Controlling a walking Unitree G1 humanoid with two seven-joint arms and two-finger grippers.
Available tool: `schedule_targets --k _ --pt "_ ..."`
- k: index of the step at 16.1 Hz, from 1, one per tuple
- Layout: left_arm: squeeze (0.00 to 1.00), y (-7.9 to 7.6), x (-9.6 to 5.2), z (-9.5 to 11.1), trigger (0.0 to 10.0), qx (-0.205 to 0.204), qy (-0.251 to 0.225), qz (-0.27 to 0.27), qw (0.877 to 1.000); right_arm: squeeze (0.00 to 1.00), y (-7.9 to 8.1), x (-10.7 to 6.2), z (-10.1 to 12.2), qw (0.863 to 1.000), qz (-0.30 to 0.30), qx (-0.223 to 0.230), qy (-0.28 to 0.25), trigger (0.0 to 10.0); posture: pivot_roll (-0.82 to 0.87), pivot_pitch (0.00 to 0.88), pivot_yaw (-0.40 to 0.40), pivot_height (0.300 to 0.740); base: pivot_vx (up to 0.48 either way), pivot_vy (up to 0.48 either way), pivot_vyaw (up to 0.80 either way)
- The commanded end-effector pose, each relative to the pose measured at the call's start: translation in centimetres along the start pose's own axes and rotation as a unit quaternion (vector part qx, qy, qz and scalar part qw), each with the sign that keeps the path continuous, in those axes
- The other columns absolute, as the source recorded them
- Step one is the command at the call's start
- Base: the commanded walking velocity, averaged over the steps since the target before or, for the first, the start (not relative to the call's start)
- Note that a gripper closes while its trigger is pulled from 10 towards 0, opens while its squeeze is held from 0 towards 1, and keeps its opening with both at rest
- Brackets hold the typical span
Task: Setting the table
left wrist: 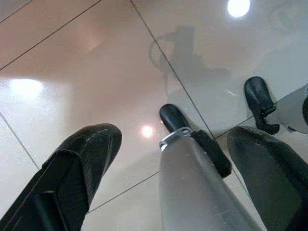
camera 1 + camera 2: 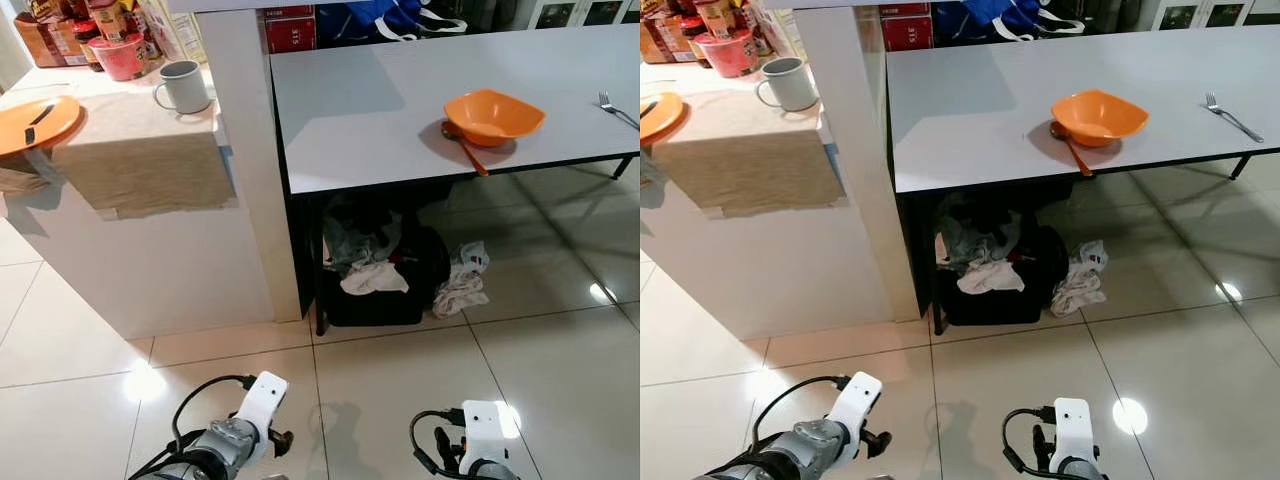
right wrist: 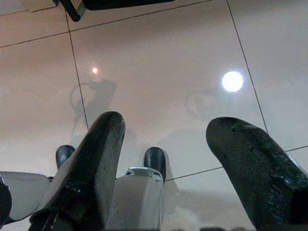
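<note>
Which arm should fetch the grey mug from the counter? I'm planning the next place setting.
Probably the left. The grey mug sits on the counter, on the robot's left side. The left gripper hangs open and empty, as does the right gripper.

Floor (image 2: 560, 400) is tiled in glossy pale beige, crossed by thin dark grout lines; ceiling lights are reflected in it as bright spots. A white counter (image 2: 150, 270) is seen on the left, draped with a beige cloth (image 2: 140, 160). A white pillar (image 2: 255, 150) is set just beside it. A grey table (image 2: 400, 110) with black frame is placed to the right. Under it, a dark basket (image 2: 375, 290) is stuffed with laundry, and a crumpled cloth (image 2: 462, 285) is left on the tiles beside it.
</note>
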State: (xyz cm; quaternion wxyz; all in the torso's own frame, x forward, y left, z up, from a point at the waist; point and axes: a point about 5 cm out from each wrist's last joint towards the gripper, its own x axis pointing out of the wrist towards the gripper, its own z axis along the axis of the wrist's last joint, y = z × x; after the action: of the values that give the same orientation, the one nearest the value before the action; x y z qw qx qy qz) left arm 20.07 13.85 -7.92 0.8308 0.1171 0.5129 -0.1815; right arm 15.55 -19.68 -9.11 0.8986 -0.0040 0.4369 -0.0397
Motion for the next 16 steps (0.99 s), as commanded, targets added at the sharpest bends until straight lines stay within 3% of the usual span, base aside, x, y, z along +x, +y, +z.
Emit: schedule_targets --k 1,4,7,11,16 --pt "0.00 1.0 -0.2 0.6 10.0 0.007 -0.012 0.015 1.000 0.00 -0.1 0.1 0.3 1.000 -0.003 0.001 0.002 10.0 -0.04 0.000 0.077 0.740 0.000 0.000 0.00" --pt "0.00 1.9 -0.4 1.0 10.0 0.011 -0.015 0.022 1.000 0.00 -0.8 0.3 1.0 1.000 -0.006 -0.013 -0.003 10.0 -0.05 0.000 0.086 0.740 0.000 0.000 0.00" --pt "0.00 1.3 -0.3 1.0 10.0 0.010 -0.021 0.020 1.000 0.00 -0.8 0.4 1.4 1.000 -0.017 -0.013 -0.005 10.0 -0.04 0.000 0.082 0.740 0.000 0.000 0.00" --pt "0.00 1.2 -0.3 1.0 10.0 -0.012 -0.037 0.010 0.999 0.00 -1.4 0.0 0.1 0.999 -0.022 -0.022 0.010 10.0 -0.03 0.000 0.080 0.740 0.000 0.000 0.00" --pt "0.00 2.7 -0.6 0.6 10.0 -0.012 -0.035 0.028 0.999 0.00 -2.1 -0.2 -0.4 0.999 -0.032 -0.014 0.016 10.0 -0.03 0.000 0.080 0.740 0.000 0.000 0.00"
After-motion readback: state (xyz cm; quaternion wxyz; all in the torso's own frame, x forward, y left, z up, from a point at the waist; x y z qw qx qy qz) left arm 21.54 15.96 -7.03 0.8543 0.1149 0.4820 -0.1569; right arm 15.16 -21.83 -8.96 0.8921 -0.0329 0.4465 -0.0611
